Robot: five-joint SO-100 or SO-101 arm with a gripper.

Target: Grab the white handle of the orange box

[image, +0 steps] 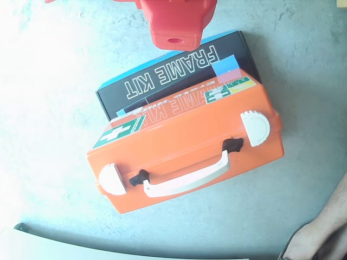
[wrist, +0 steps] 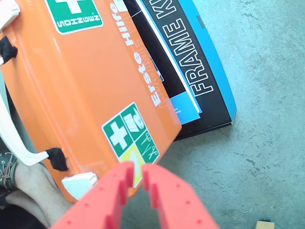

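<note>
The orange box (image: 190, 157) stands on the grey bench (image: 49, 81), leaning against a black-and-blue carton (image: 162, 73) printed "FRAME KIT". All places below are given relative to the orange box.

1. Target. The white handle (image: 187, 176) sits on the narrow top edge of the box, held at each end by a black pivot. In the fixed view its long axis runs parallel to the long edge of the box, rising slightly from lower left to upper right. 2 white latches flank it, one at each end of that edge.

2. Tool. The red tool (wrist: 137, 177) enters the wrist view from the bottom edge. Its 2 fingers are nearly pressed together, with only a thin slot between the tips, and they pinch nothing. The tips hover over the box corner that carries the green first-aid sticker (wrist: 133, 136), on the broad labelled face rather than the handle edge.

3. Governing relation. In the wrist view the handle (wrist: 12, 138) lies at the far left, well apart from the tool tips. Judgement: the tool must travel across the box toward that edge, spread its fingers, and align them across the handle's long axis before closing.

4. Note. A person's foot rests near the handle edge in the wrist view, lower left.
</note>
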